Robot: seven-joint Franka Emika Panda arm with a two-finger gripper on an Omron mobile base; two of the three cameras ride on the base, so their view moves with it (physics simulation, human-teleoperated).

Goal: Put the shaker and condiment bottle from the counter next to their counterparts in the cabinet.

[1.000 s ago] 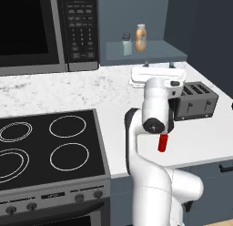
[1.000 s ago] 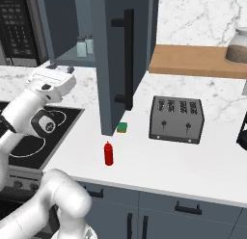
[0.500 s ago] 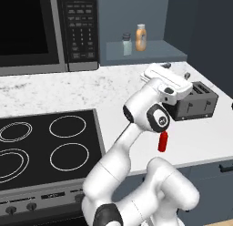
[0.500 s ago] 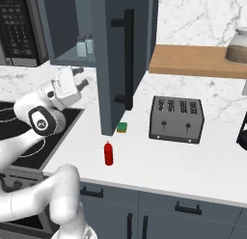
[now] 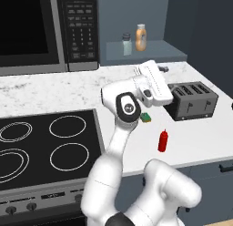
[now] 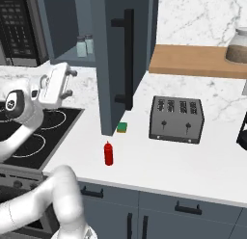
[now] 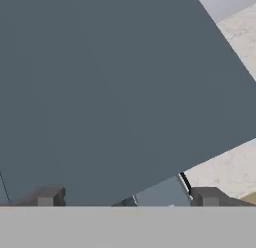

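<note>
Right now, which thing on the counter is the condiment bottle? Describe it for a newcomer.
Find the black toaster on the white counter. In front of it, near the counter's front edge, stands the condiment bottle: small, all red, with a tapered nozzle, unlike the flat green sponge nearby.

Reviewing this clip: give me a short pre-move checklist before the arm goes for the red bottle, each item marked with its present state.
1. Condiment bottle upright on the counter: ok.
2. Gripper empty: ok; open or shut: cannot tell.
3. Gripper positioned over the bottle: not ok, it is raised well behind it, near the cabinet.
4. Two shakers side by side in the niche: ok.
5. Orange-tan bottle standing in the niche: ok.
6. Toaster and green sponge apart from the bottle: ok.
</note>
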